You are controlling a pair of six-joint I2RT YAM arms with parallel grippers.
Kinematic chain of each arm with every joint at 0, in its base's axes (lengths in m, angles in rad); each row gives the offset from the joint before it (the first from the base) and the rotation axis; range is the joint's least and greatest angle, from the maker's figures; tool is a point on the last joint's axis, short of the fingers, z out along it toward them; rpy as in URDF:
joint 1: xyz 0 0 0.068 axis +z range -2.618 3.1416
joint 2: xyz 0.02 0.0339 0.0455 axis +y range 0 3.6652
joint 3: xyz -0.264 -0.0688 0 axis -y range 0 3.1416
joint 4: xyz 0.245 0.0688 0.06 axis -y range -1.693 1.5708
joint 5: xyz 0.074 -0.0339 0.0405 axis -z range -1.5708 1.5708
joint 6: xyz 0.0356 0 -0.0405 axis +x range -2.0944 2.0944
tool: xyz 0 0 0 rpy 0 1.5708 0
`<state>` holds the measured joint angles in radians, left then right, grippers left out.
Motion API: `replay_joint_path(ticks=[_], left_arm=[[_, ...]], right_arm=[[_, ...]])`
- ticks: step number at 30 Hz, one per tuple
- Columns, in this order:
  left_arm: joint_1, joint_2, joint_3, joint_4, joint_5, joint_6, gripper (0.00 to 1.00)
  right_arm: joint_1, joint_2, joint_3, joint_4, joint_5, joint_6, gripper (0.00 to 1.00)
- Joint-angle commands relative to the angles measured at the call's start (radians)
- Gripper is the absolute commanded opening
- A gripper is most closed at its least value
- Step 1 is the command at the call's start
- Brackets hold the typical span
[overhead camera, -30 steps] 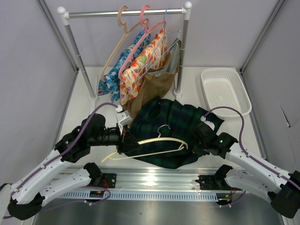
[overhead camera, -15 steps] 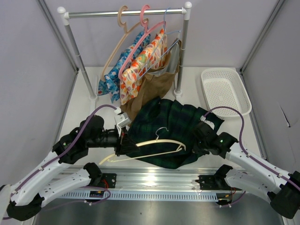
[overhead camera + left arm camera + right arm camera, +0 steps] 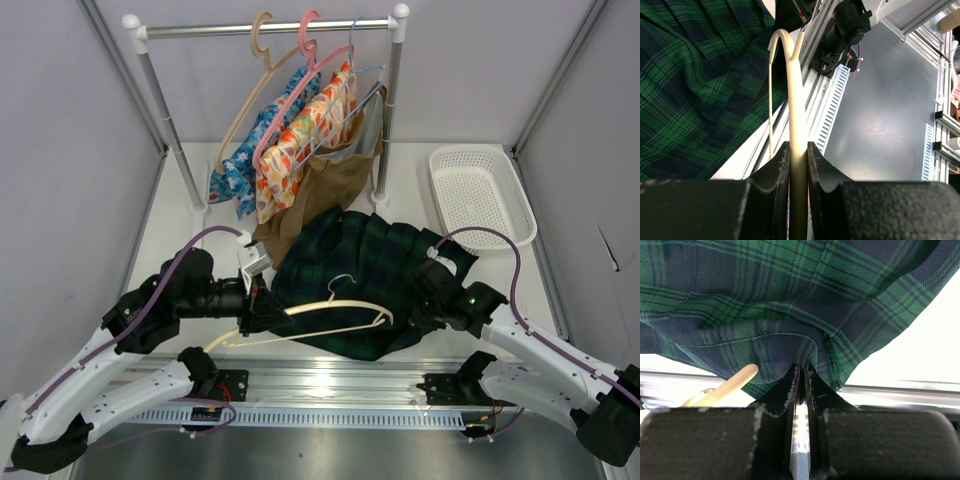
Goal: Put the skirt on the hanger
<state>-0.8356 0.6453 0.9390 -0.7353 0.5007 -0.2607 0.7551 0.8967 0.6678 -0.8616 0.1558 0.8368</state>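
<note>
The dark green and navy plaid skirt (image 3: 375, 265) lies on the table in front of the rack. The pale cream hanger (image 3: 330, 306) is held in the air above its near part, hook (image 3: 343, 283) pointing back. My left gripper (image 3: 262, 312) is shut on the hanger's left arm (image 3: 796, 130); the skirt (image 3: 695, 85) shows to its left. My right gripper (image 3: 420, 312) is shut on a fold of the skirt's near right edge (image 3: 805, 347), and the hanger's end (image 3: 732, 385) shows above the cloth to the left.
A clothes rack (image 3: 270, 28) stands at the back with a tan hanger (image 3: 255, 75), a pink hanger (image 3: 305, 70), floral garments (image 3: 300, 140) and a brown garment (image 3: 325, 190). A white basket (image 3: 480, 190) sits at the back right. The metal rail (image 3: 330, 385) runs along the near edge.
My left gripper has pulled the hanger to the left and slightly toward the near edge. The right gripper keeps its hold on the skirt and has barely moved.
</note>
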Motion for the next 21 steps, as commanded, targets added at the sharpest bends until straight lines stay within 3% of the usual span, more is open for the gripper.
replay_joint_path(ticks=[1,21], left_arm=[[-0.008,-0.01,0.053,0.011,0.013,0.026,0.0],[-0.008,-0.033,0.055,0.011,0.045,0.014,0.0]], right_arm=[[-0.003,0.001,-0.005,0.033,0.004,0.001,0.06],[-0.005,0.015,-0.014,0.045,0.001,0.002,0.06]])
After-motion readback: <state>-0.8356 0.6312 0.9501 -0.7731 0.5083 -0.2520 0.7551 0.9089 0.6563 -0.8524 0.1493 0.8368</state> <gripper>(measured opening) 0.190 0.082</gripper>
